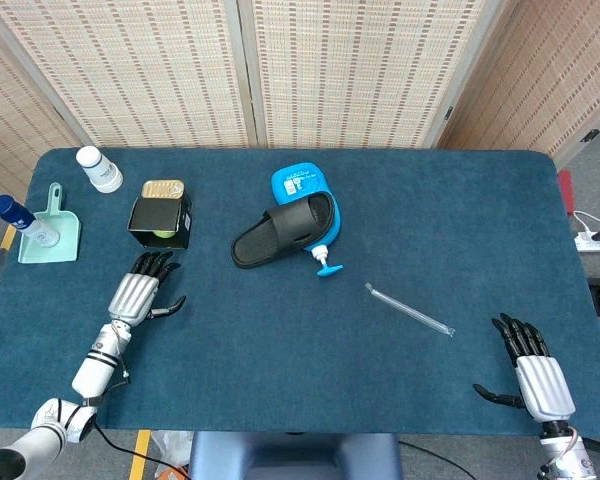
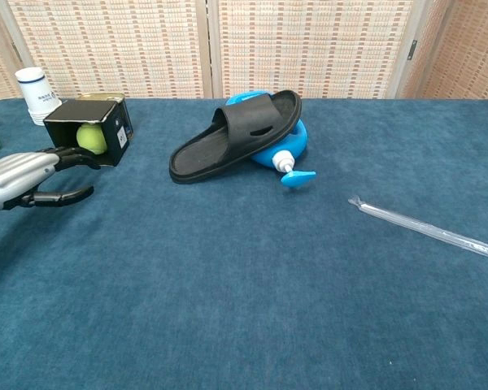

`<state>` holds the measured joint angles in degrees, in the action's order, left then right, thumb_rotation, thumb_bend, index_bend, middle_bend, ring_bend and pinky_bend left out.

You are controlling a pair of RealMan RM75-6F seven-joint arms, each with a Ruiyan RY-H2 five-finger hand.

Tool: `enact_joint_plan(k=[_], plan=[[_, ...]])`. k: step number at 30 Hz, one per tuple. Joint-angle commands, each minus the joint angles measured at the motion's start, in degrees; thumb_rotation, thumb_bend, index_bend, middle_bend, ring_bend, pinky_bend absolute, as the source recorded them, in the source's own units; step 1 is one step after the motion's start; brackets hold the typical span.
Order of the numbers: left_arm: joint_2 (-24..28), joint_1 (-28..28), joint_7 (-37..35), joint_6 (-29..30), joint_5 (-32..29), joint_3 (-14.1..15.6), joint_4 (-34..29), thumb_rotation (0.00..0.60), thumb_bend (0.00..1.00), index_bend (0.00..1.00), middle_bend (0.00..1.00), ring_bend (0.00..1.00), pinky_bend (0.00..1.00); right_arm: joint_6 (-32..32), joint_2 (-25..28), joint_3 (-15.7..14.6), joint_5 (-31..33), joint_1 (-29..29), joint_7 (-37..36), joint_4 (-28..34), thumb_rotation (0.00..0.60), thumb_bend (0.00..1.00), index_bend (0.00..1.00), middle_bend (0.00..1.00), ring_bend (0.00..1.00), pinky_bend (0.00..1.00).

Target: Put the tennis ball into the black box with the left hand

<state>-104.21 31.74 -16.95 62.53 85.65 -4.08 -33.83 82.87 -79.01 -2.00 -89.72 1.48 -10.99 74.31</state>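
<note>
The yellow-green tennis ball (image 2: 89,137) sits inside the black box (image 2: 118,127), which lies on its side with its mouth toward me; in the head view the tennis ball (image 1: 160,235) shows just within the black box (image 1: 160,215). My left hand (image 1: 137,295) lies flat a little in front of the box mouth, fingers spread and empty; the chest view shows the same left hand (image 2: 24,177) just short of the box. My right hand (image 1: 535,375) hovers open at the near right edge of the table.
A black slipper (image 1: 285,229) lies on a blue pump bottle (image 1: 302,183) mid-table. A clear plastic tube (image 1: 408,309) lies to the right. A tin (image 1: 163,187), a stack of white paper cups, and a green scoop (image 1: 50,225) with a blue bottle (image 1: 12,212) crowd the far left.
</note>
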Motion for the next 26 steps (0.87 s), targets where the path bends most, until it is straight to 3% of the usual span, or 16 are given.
enact_joint_plan(k=[1,4,7,10,13,26], plan=[[11.3,-12.6,19.0,12.9,-3.5,1.3,-25.0,0.011,0.26,0.18,0.05,0.00,0.00,0.3,0.3,0.0,-0.2,-0.1,-1.2,-0.1,0.600,0.00,0.00,0.00,0.00,0.00],[20.0,-21.1,24.6,21.7,-4.5,4.6,-42.5,0.053,0.26,0.20,0.08,0.00,0.00,-0.4,0.3,-0.1,0.1,0.1,-1.2,-0.4,0.600,0.00,0.00,0.00,0.00,0.00],[25.5,-25.9,22.9,25.6,-3.4,8.1,-49.6,0.129,0.26,0.20,0.11,0.00,0.00,0.1,0.3,-0.2,-0.3,0.0,-1.3,-0.4,0.600,0.00,0.00,0.00,0.00,0.00],[26.8,-29.0,20.7,28.4,-1.8,10.2,-49.6,0.276,0.26,0.20,0.12,0.00,0.00,0.6,0.1,-0.5,-0.9,-0.1,-1.3,-0.7,0.600,0.00,0.00,0.00,0.00,0.00],[26.9,-31.5,18.4,30.6,-0.4,11.5,-48.5,0.346,0.26,0.19,0.12,0.00,0.00,-0.7,-0.2,-0.6,-0.7,0.4,-0.8,-1.0,0.600,0.00,0.00,0.00,0.00,0.00],[25.6,-33.7,14.4,34.2,2.9,9.6,-45.7,0.367,0.26,0.18,0.12,0.00,0.00,-0.4,-0.3,-0.7,-0.8,0.3,-0.5,-1.0,0.600,0.00,0.00,0.00,0.00,0.00]])
